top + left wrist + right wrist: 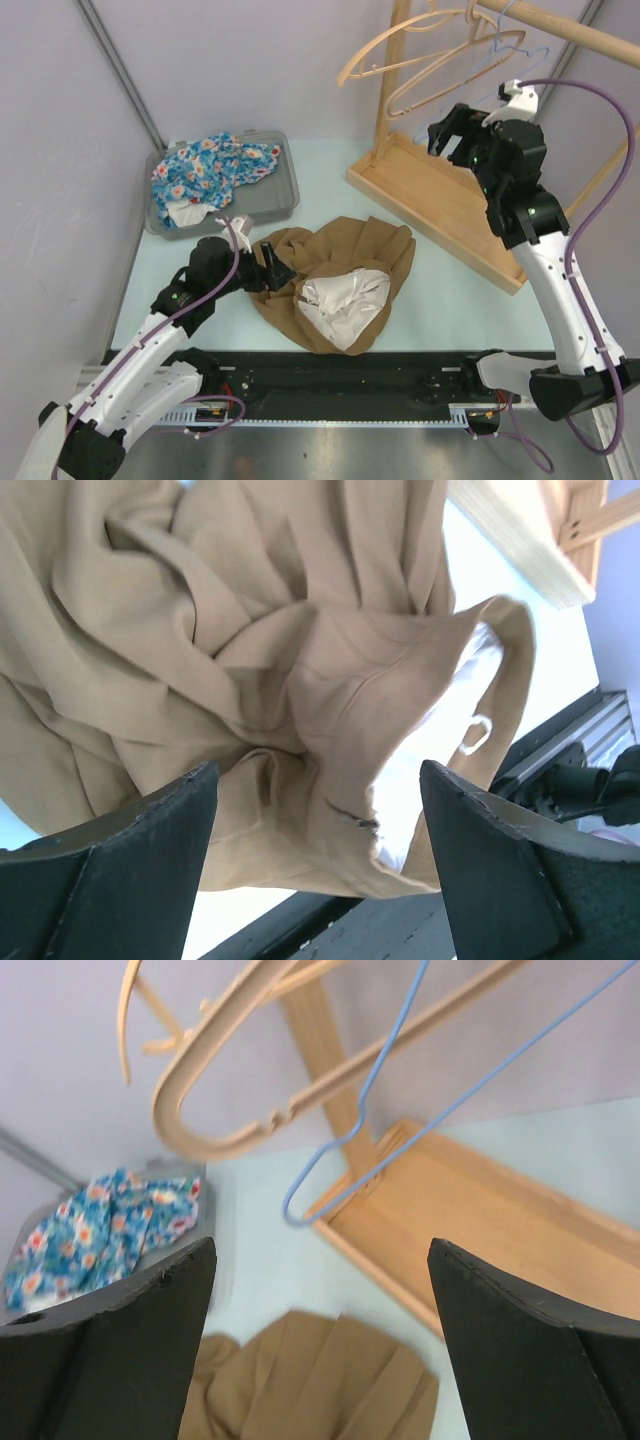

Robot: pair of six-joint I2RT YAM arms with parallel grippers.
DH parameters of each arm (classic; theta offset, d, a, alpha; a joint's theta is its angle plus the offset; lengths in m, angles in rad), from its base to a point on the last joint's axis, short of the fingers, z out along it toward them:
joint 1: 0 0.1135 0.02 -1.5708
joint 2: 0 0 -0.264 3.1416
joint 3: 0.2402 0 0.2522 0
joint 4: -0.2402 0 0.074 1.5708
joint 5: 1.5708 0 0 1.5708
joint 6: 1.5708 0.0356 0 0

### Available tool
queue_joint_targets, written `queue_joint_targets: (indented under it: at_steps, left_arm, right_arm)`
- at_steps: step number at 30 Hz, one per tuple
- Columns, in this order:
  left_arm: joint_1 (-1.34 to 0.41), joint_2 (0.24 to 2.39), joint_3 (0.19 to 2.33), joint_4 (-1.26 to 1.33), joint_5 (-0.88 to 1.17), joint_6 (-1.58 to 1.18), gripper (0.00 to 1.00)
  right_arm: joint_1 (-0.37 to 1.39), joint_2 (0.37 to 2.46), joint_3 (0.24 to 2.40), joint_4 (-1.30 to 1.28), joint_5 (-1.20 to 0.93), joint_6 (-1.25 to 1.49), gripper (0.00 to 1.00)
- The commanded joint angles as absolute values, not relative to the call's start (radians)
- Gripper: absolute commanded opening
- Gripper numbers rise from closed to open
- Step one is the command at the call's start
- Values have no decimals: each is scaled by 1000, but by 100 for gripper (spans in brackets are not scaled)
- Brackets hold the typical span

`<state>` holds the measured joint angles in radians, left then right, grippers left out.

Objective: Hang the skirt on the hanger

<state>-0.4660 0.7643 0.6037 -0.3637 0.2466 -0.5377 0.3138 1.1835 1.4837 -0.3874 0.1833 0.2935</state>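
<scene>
Matte black fingers [120, 870] of the left gripper [315, 790] stand wide apart, gripping nothing, over the tan skirt [250, 660]. It is a soft, creased heap with glossy white lining [430, 730] exposed. Overhead, the skirt lies mid-table, with the left gripper at its 9 o'clock edge. At 10 o'clock a grey tray [285, 190] holds floral cloth [210, 165]. At 2 o'clock the right gripper [320, 1260], spread wide and empty, hangs below a curved wooden hanger [230, 1090] and a thin blue wire hanger [400, 1050]. Only the overhead and right wrist views take these in.
</scene>
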Motion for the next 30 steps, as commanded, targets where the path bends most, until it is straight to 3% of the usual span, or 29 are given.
queue_joint_targets:
  at_steps: [1,5,12,15,18,19,22,25,30]
  left_arm:
    - [-463,723,689,-385,216,-508,86]
    - [-462,719,716,-391,219,-502,86]
    - [-462,710,741,-396,216,-500,86]
    - [-462,712,742,-397,206,-500,86]
    - [-463,712,745,-397,204,-499,87]
    - [-463,712,746,-399,203,-497,86]
    - [-463,721,750,-391,202,-497,86]
    - [-463,742,761,-377,209,-497,86]
    - [-463,796,808,-364,225,-483,87]
  right_arm:
    - [241,1264,1588,-315,207,278,89]
    - [158,1412,1656,-236,89,297,88]
    - [130,1598,1857,-235,109,305,78]
    - [130,1666,1920,-280,121,307,65]
    - [132,1675,1960,-305,150,316,40]
    - [136,1671,1959,-310,175,318,27]
    - [147,1631,1944,-333,225,313,9]
    - [152,1582,1914,-351,235,313,0]
    - [149,1476,1833,-342,198,318,0]
